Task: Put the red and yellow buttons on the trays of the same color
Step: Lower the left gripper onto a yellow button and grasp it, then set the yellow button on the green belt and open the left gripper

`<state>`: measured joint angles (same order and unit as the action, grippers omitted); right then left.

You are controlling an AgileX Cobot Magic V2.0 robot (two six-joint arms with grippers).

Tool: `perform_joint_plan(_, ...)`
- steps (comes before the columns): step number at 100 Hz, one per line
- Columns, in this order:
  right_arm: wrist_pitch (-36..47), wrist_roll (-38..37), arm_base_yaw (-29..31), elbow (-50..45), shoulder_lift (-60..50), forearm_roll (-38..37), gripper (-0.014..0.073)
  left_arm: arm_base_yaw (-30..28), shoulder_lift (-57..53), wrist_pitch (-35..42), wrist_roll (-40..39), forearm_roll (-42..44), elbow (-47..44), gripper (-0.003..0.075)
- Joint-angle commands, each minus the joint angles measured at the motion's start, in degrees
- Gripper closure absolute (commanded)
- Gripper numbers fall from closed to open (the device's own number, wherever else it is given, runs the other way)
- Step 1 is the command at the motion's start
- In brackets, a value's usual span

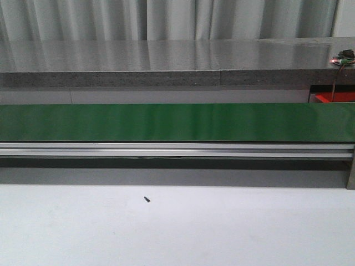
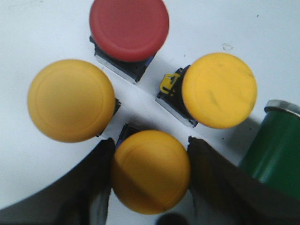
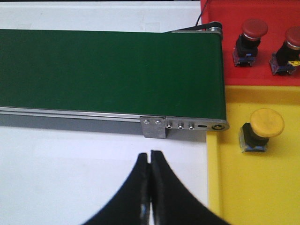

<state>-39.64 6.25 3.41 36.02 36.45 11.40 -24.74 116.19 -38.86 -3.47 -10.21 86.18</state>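
Green belting is stretched across the whole front view, the conveyor (image 1: 177,122) cut off at both side edges, with bare white table (image 1: 177,227) spread open below it and only a small dark screw (image 1: 147,199) lying there; neither arm is seen in that view. Over on the left wrist camera, the left gripper (image 2: 150,173) is seen pointed down over a tight cluster of buttons on the white surface, its dark fingers (image 2: 93,187) set either side of a yellow button (image 2: 151,171); the pads appear pressed to the cap, though real contact cannot be confirmed. Little free room is left around it: a second yellow button (image 2: 71,100) sits just beside, a red button (image 2: 129,29) beyond, a third yellow button (image 2: 219,90) near, and a green cylinder (image 2: 276,152) is cut off at the frame edge. On the right wrist camera, the right gripper (image 3: 149,161) is held over clear white table short of the belt's end, its fingertips brought together with nothing between them. Beside the belt's end, a red tray (image 3: 262,42) carries two red-capped buttons (image 3: 249,35), one clipped by the frame, and a yellow tray (image 3: 262,187) holds one yellow-capped button (image 3: 262,129), with plenty of open floor left.
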Motion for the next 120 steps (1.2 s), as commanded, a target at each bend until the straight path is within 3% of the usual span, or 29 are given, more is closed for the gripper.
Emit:
perform_joint_plan(1, 3.03, 0.33, -0.12, 1.48, -0.13, 0.97, 0.0661, -0.19, -2.90, 2.31, -0.56, -0.61, 1.80, 0.0482)
perform_joint_plan(13, 3.03, 0.33, -0.12, 1.48, -0.13, 0.97, 0.0661, -0.19, -2.90, 2.31, -0.56, -0.61, 1.80, 0.0514)
perform_joint_plan(71, 2.98, 0.33, -0.12, 1.48, -0.13, 0.97, 0.0661, -0.19, -12.62, -0.95, -0.02, 0.48, 1.80, 0.0514)
perform_joint_plan(120, 3.07, 0.33, -0.12, 1.48, -0.13, 1.02, 0.0661, 7.90, -16.12, -5.24, 2.14, 0.59, 1.80, 0.0513)
